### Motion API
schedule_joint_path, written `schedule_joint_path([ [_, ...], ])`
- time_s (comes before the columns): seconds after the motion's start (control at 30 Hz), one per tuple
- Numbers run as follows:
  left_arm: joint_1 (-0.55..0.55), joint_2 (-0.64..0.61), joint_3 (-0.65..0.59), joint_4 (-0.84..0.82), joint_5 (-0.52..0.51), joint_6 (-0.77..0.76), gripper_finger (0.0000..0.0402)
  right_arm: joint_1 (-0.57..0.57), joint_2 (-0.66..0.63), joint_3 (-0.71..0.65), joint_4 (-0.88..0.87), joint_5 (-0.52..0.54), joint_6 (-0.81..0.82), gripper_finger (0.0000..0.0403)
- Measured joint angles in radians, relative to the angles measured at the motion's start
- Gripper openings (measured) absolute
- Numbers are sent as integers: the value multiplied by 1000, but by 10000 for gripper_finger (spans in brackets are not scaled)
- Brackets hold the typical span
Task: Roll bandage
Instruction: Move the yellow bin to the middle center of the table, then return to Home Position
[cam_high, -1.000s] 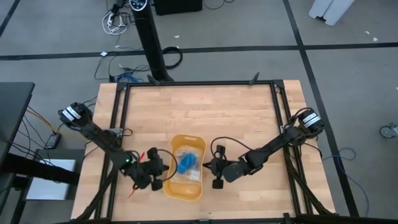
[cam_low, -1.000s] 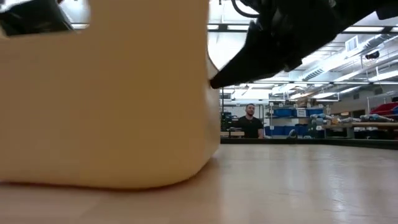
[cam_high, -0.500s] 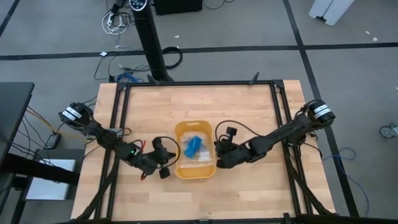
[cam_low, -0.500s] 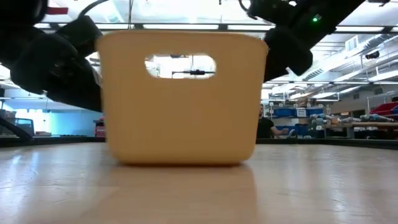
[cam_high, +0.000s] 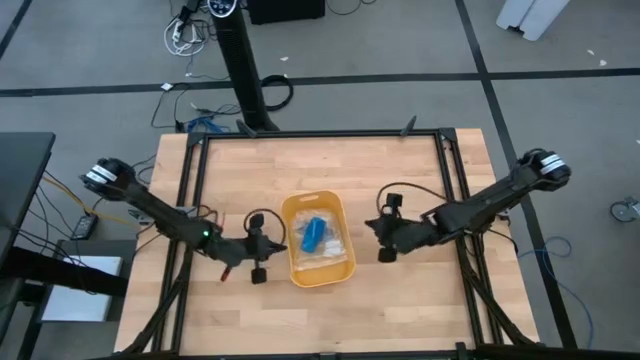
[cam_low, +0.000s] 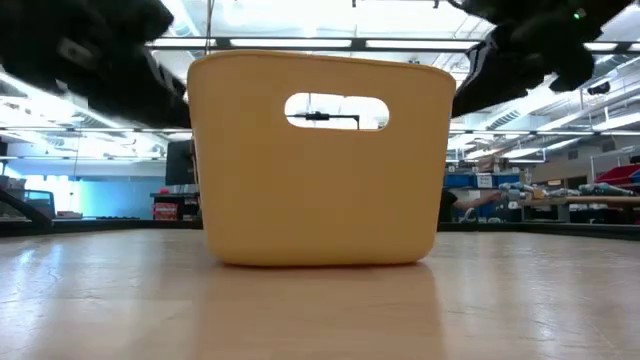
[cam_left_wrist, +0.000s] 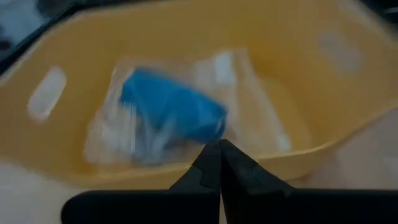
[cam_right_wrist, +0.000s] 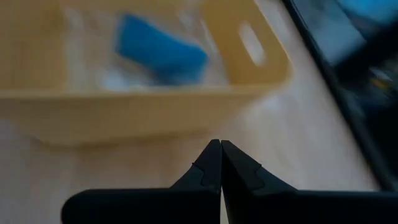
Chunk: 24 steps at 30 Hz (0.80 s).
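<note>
Both arms have drawn back from the bin (cam_high: 340, 272), which has slid right. Left pincer (cam_high: 262, 258) and right pincer (cam_high: 385, 240) flank it, shut and empty. Inside lies the bandage (cam_high: 311, 235), apparently soft and light; pinch its middle.

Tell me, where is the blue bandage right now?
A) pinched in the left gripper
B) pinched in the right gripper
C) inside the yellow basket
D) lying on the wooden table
C: the bandage lies inside the yellow basket among clear plastic, while the left gripper and the right gripper sit shut and empty on either side of it.
</note>
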Motion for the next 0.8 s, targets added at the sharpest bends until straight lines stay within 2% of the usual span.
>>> schedule_joint_path([
  [0.1, 25, -100, -10, -1, 93, 90, 1, -36, -105, -147, 284, -148, -139, 0],
  [0.2, 82, -211, -28, 14, 229, 154, 1, -98, -199, -266, 486, -296, -232, 0],
  [0.3, 142, -329, -54, 8, 337, 212, 1, -177, -278, -339, 587, -444, -289, 0],
  [0.43, 184, -529, -101, -62, 395, 278, 1, -279, -390, -393, 598, -577, -313, 0],
  [0.53, 184, -712, -131, -205, 402, 260, 1, -305, -507, -436, 600, -610, -317, 0],
  [0.63, 171, -892, -154, -348, 367, 209, 1, -296, -641, -499, 593, -608, -315, 0],
  [0.8, 139, -1107, -165, -501, 293, 215, 1, -244, -841, -616, 582, -520, -290, 0],
])
